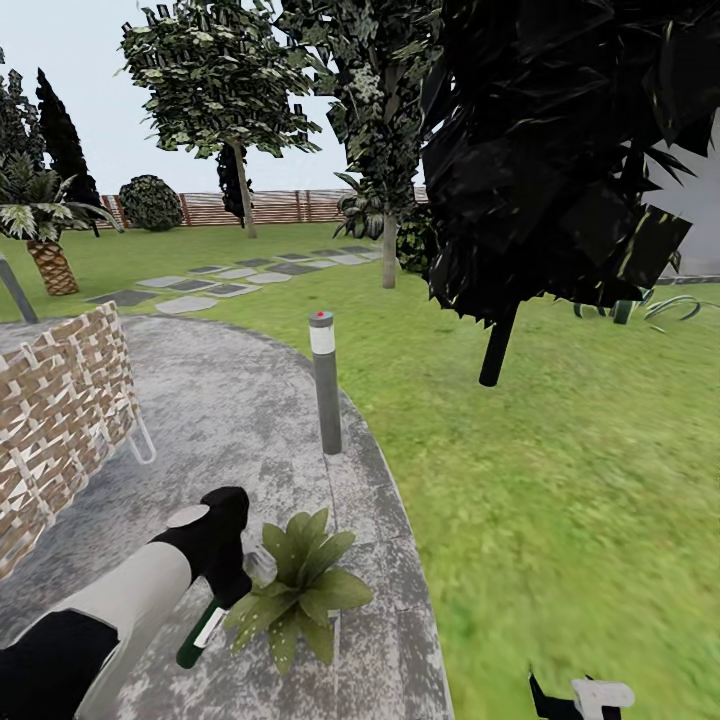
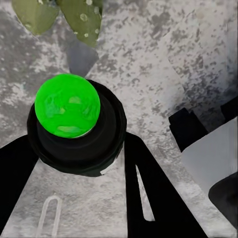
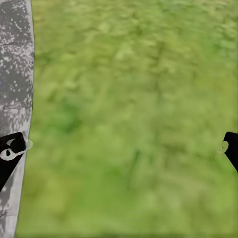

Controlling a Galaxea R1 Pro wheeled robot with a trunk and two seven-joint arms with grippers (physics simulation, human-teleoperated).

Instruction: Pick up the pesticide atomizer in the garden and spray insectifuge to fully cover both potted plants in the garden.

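My left gripper [image 1: 226,580] is shut on the pesticide atomizer [image 1: 203,632], a slim dark green bottle with a white label, held tilted just beside a potted plant [image 1: 300,585]. The plant is a low rosette of broad green leaves in a small grey pot [image 1: 261,566] on the paved patio [image 1: 230,420]. In the left wrist view the atomizer's bright green top [image 2: 67,105] sits between the black fingers [image 2: 153,193], with leaves [image 2: 74,15] just beyond. My right gripper [image 3: 119,148] hangs open over the lawn [image 3: 134,99], low at my right [image 1: 585,697]. The second potted plant is out of view.
A grey bollard lamp [image 1: 325,385] stands at the patio edge beyond the plant. A woven chair [image 1: 60,410] is on the left. A dark tree [image 1: 550,150] with its trunk [image 1: 497,345] rises from the grass on the right. Stepping stones [image 1: 210,285] lead to the wooden fence [image 1: 270,207].
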